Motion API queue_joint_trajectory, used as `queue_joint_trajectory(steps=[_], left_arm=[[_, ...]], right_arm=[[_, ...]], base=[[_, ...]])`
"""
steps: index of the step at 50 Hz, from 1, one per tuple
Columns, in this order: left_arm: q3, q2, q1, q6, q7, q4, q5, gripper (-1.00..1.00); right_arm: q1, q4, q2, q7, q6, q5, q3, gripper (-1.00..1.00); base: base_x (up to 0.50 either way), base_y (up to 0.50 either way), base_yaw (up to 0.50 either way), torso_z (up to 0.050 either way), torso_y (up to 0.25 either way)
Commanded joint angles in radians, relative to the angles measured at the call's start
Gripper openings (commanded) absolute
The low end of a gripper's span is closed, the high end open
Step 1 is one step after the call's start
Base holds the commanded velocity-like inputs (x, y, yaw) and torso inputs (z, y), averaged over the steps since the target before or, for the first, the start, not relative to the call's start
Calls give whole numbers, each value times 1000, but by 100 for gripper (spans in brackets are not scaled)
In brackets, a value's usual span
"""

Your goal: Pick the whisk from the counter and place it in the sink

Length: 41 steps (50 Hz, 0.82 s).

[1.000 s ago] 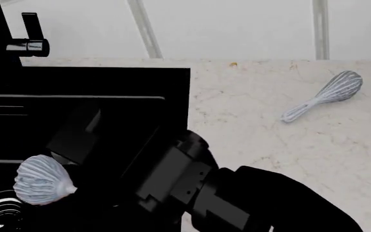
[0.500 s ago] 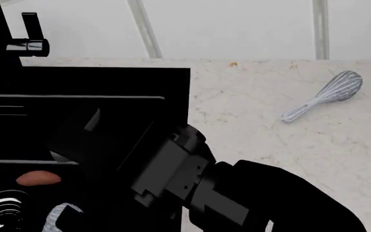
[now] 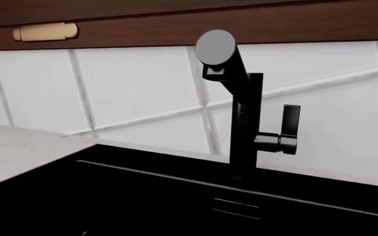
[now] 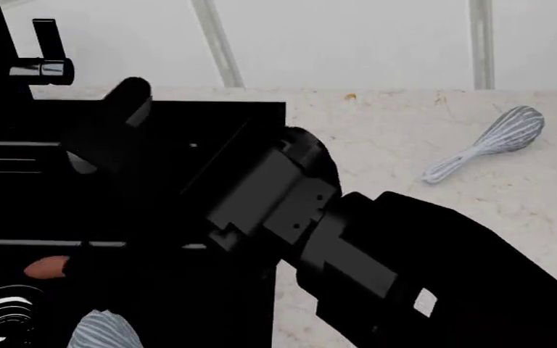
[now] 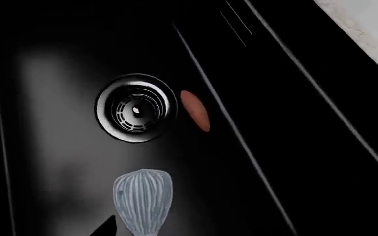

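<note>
The whisk (image 5: 143, 199) lies on the floor of the black sink (image 4: 259, 109), its pale blue-grey balloon head pointing toward the chrome drain (image 5: 136, 108). In the head view only the whisk's head (image 4: 104, 332) shows, at the bottom edge. My right gripper (image 4: 104, 134) hangs over the basin, well above the whisk, open and holding nothing. One dark fingertip (image 5: 105, 227) shows beside the whisk's head. My left gripper's fingers do not show in any view.
A slimmer pale whisk (image 4: 487, 145) lies on the cream counter (image 4: 405, 217) at the far right. A small orange-brown object (image 5: 196, 110) rests beside the drain. The black faucet (image 3: 245, 123) stands at the sink's back edge before the tiled wall.
The whisk left my right gripper and dropped to the sink floor. My right arm then rose and moved toward the back of the basin.
</note>
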Motion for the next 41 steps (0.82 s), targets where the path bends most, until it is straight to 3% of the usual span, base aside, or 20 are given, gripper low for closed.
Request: queue_joint_trajectory(steps=[1, 41], left_arm=[[14, -1, -8, 2, -5, -6, 8, 100], [31, -18, -13, -11, -19, 3, -1, 100]], right_arm=[[54, -4, 52, 40, -12, 72, 98, 100], [-112, -345, 379, 340, -221, 285, 403, 100]], base=[[0, 0, 0, 0, 0], [0, 0, 0, 0, 0]])
